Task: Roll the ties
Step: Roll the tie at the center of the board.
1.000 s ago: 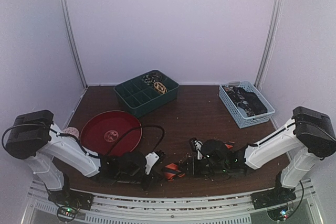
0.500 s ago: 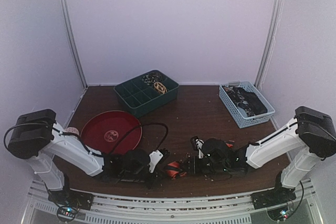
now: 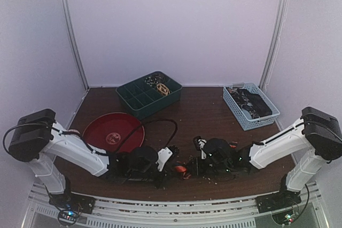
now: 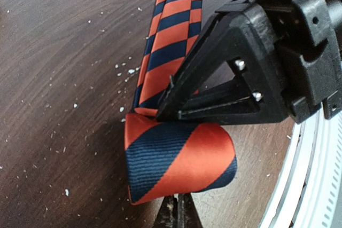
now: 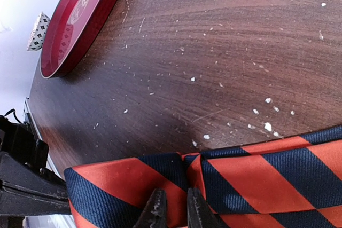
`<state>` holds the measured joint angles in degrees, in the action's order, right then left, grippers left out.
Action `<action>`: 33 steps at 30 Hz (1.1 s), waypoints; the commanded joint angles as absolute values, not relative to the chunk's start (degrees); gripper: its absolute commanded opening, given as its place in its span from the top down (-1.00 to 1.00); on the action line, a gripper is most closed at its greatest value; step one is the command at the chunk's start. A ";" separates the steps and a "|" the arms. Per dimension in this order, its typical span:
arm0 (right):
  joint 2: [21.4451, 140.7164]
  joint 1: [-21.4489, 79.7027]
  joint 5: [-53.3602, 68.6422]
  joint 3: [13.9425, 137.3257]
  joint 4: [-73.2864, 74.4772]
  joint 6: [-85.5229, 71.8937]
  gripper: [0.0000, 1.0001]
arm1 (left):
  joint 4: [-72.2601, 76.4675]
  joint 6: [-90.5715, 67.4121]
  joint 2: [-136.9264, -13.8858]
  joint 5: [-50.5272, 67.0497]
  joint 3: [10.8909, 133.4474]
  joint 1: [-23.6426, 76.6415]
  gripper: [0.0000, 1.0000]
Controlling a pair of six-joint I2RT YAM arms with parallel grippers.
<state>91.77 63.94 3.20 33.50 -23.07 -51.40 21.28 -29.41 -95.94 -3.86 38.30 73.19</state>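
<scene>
The striped orange-red and navy blue tie (image 3: 181, 171) lies at the near middle of the table, between my two grippers. In the left wrist view its end is wound into a short coil (image 4: 179, 164), and a flat band (image 4: 171, 30) runs away from it. My left gripper (image 4: 179, 213) is shut at the coil's near edge. The right gripper's black body (image 4: 240, 78) presses on the band just behind the coil. In the right wrist view my right gripper (image 5: 175, 210) has its fingers almost together on the tie (image 5: 256, 180). Both show in the top view, left gripper (image 3: 172, 159) and right gripper (image 3: 194, 166).
A red round tray (image 3: 112, 132) lies at the left, with a dotted cup (image 3: 73, 133) beside it. A green compartment box (image 3: 140, 100) with coiled ties (image 3: 159, 84) stands at the back. A blue basket (image 3: 239, 111) with dark ties is at the right. White crumbs dot the table.
My left gripper has moved right toward the right gripper, and the visible stretch of striped tie between them has grown shorter. The right arm has barely moved.
</scene>
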 commanded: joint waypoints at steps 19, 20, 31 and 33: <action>89.50 60.86 6.32 28.58 -27.11 -53.29 0.73 | 16.88 -25.39 -100.95 -5.96 47.97 72.85 0.99; 89.42 60.76 5.82 28.45 -26.49 -53.26 0.73 | 16.68 -25.26 -101.18 -5.93 48.42 72.85 0.98; 87.36 59.67 0.90 27.64 -23.88 -52.04 0.62 | 15.03 -24.79 -103.85 -5.27 51.28 72.44 0.89; 86.55 59.39 -0.02 27.49 -22.83 -51.67 0.60 | 14.97 -24.87 -104.16 -5.27 51.46 72.22 0.88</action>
